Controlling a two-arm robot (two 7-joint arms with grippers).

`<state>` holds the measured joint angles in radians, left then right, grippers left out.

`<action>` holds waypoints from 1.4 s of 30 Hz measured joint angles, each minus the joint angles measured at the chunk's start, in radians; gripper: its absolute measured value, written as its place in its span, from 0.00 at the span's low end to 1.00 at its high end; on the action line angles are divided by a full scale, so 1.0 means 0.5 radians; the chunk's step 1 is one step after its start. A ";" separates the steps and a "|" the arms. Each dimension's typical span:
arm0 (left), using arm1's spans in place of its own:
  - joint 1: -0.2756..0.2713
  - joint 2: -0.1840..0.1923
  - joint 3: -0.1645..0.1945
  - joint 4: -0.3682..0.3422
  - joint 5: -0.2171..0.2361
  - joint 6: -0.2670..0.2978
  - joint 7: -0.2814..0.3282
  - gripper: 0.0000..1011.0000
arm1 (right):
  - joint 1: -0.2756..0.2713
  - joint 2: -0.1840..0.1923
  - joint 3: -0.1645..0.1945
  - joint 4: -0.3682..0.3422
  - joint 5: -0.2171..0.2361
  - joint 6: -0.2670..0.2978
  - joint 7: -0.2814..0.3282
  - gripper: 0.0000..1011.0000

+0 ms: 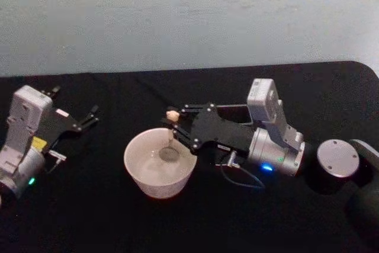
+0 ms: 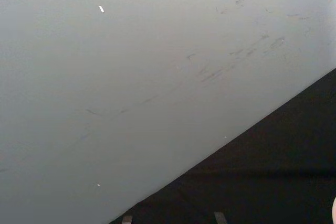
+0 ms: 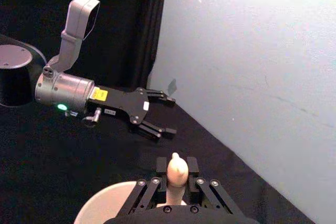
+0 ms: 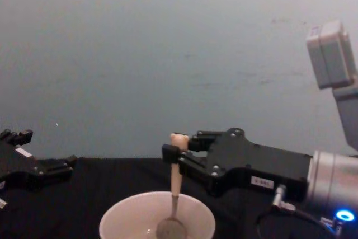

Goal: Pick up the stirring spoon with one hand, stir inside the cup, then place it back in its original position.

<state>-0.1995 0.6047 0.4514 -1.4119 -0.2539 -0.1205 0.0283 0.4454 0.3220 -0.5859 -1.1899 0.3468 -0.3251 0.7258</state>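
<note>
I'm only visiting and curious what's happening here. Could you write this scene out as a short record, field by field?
stirring spoon: upright, bowl end down inside the cup
cup: cream-white, near the front middle of the black table
right gripper: shut on the spoon's handle near the top, over the cup
left gripper: open, idle at the left, holding nothing
stage: spoon in cup, not yet put back

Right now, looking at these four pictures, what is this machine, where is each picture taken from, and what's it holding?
It is a two-armed robot working at a black table. One camera looks down from its head, one looks across from its chest, and one rides on each wrist. The right gripper is shut on the stirring spoon, holding it roughly upright with its metal bowl down inside the cup. The left gripper rests open over the table's left side, holding nothing.
</note>
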 joint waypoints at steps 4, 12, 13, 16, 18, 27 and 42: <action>0.000 0.000 0.000 0.000 0.000 0.000 0.000 0.99 | -0.034 0.036 0.017 -0.044 0.007 0.013 -0.005 0.21; 0.000 0.000 0.000 0.000 0.000 0.000 0.000 0.99 | -0.117 0.104 0.039 -0.165 0.037 0.041 -0.003 0.21; 0.000 0.000 0.000 0.000 0.000 0.000 0.000 0.99 | -0.136 0.117 0.040 -0.193 0.044 0.046 0.000 0.21; 0.000 0.000 0.000 0.000 0.000 0.000 0.000 0.99 | -0.169 0.137 0.038 -0.244 0.056 0.059 0.012 0.21; 0.000 0.000 0.000 0.000 0.000 0.000 0.000 0.99 | -0.189 0.147 0.029 -0.276 0.065 0.069 0.021 0.21; 0.000 0.000 0.000 0.000 0.000 0.000 0.000 0.99 | -0.201 0.133 -0.022 -0.324 0.082 0.081 0.057 0.21; 0.000 0.000 0.000 0.000 0.000 0.000 0.000 0.99 | -0.034 -0.038 -0.076 -0.096 0.015 0.045 0.000 0.21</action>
<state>-0.1995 0.6047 0.4514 -1.4120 -0.2539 -0.1205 0.0283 0.4286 0.3032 -0.6240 -1.2377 0.3542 -0.3026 0.7258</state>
